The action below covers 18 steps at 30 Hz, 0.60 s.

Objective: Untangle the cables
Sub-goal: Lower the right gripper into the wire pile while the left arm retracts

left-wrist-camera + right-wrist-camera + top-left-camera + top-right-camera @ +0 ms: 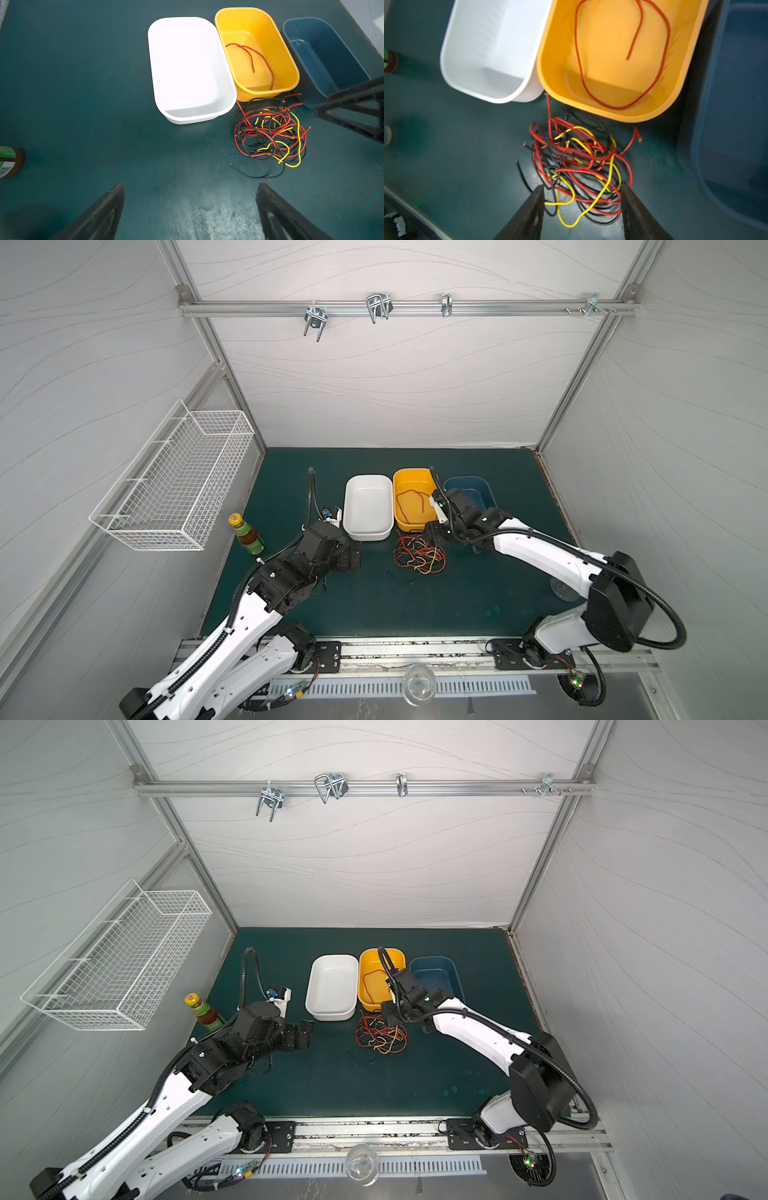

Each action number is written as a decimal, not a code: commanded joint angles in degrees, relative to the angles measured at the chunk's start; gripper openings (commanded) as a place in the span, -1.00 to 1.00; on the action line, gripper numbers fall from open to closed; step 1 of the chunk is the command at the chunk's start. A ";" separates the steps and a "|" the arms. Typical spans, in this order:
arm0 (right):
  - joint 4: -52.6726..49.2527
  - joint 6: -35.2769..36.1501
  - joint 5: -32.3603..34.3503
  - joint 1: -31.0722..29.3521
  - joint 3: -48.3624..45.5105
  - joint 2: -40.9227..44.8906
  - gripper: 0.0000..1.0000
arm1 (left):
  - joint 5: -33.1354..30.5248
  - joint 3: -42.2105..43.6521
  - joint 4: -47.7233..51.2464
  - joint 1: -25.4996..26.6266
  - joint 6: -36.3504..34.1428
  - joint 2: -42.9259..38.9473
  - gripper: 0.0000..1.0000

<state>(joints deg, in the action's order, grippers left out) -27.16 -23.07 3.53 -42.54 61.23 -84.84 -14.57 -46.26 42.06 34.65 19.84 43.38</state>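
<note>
The cables (419, 558) lie in a tangle of red, black and yellow wires on the green mat, just in front of the yellow bin (400, 485). One red cable (259, 56) lies alone inside that bin. My right gripper (582, 187) hangs above the tangle's far right edge. Its jaws are apart, with red, yellow and black loops (579, 164) between the fingers. It shows in a top view as the right gripper (430, 535) at the tangle's far right edge. My left gripper (191, 187) stands wide open over bare mat, left of the tangle (270, 135), with nothing between its fingers.
A white bin (349, 506), the yellow bin and a blue bin (487, 485) stand side by side behind the tangle. A sauce bottle (248, 537) stands at the left. A wire basket (174, 489) hangs on the left wall. A glass (419, 686) sits at the front rail.
</note>
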 commanded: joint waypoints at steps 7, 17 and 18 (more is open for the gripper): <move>2.63 -6.83 -4.51 2.39 2.66 -4.84 0.18 | -0.10 -0.29 -2.42 0.25 0.08 0.56 0.99; 0.61 -22.18 -4.73 2.43 2.46 -6.17 0.13 | 0.23 -0.15 -2.51 0.32 -0.10 0.63 0.98; 0.66 -23.30 -4.51 2.42 2.26 -6.13 0.14 | 0.15 -0.19 -2.51 0.26 -0.10 0.58 0.98</move>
<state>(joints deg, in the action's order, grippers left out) -25.19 -40.29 -1.19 -40.18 62.63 -90.41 -14.33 -46.26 42.04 34.68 19.75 44.03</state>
